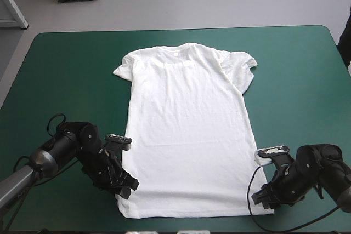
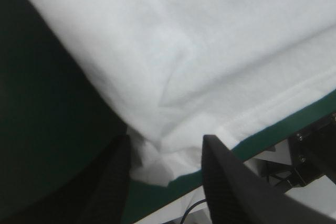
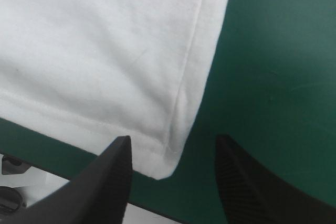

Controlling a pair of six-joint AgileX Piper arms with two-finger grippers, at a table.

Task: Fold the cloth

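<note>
The T-shirt (image 1: 186, 130) lies spread flat on the teal-green cover (image 1: 66, 69), filling the centre of the high view. Its neck edge is toward the top of the frame and its hem runs along the bottom, close to the table's near edge. The sleeve at the upper left (image 1: 122, 69) lies fairly smooth, while the one at the upper right (image 1: 241, 67) is rumpled and partly doubled over. The left gripper (image 1: 127, 187) sits low at the lower left of the frame, right at the hem's left corner. In its wrist view the left gripper (image 2: 165, 139) has its black fingers spread apart, with the corner of the white cloth (image 2: 199, 51) bunched into small creases between them. The right gripper (image 1: 263, 198) sits at the lower right of the frame, beside the hem's right corner. Its wrist view shows the right gripper (image 3: 172, 138) with fingers likewise parted and the corner of the cloth (image 3: 94, 40) lying flat between them, its stitched hem plain to see.
</note>
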